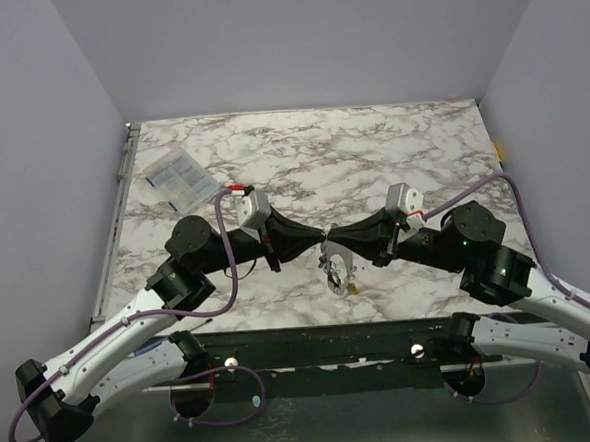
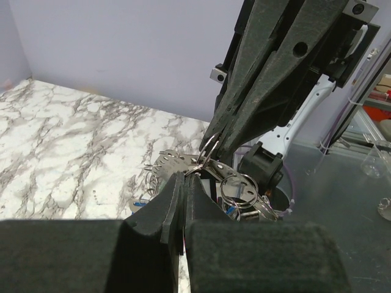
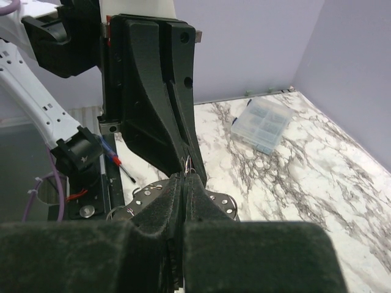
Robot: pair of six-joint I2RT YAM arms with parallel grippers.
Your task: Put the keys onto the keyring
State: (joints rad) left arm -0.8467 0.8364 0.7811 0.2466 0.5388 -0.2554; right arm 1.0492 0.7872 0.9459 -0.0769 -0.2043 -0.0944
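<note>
My two grippers meet tip to tip over the table's near middle. My left gripper (image 1: 316,237) and right gripper (image 1: 338,236) are both shut on a thin wire keyring (image 1: 327,241) held above the marble. Below it hangs a bunch (image 1: 336,271): a metal plate with holes, several split rings and a yellowish key head (image 1: 351,288). In the left wrist view my left gripper (image 2: 185,177) pinches the ring (image 2: 208,149), with the plate (image 2: 174,160), rings (image 2: 239,186) and a blue key head (image 2: 231,212) behind. In the right wrist view my right gripper (image 3: 185,178) pinches the ring (image 3: 189,165).
A clear plastic compartment box (image 1: 177,178) lies at the back left of the marble table (image 1: 371,156); it also shows in the right wrist view (image 3: 263,124). A red-and-blue screwdriver (image 3: 116,160) lies by the near edge. Grey walls enclose three sides.
</note>
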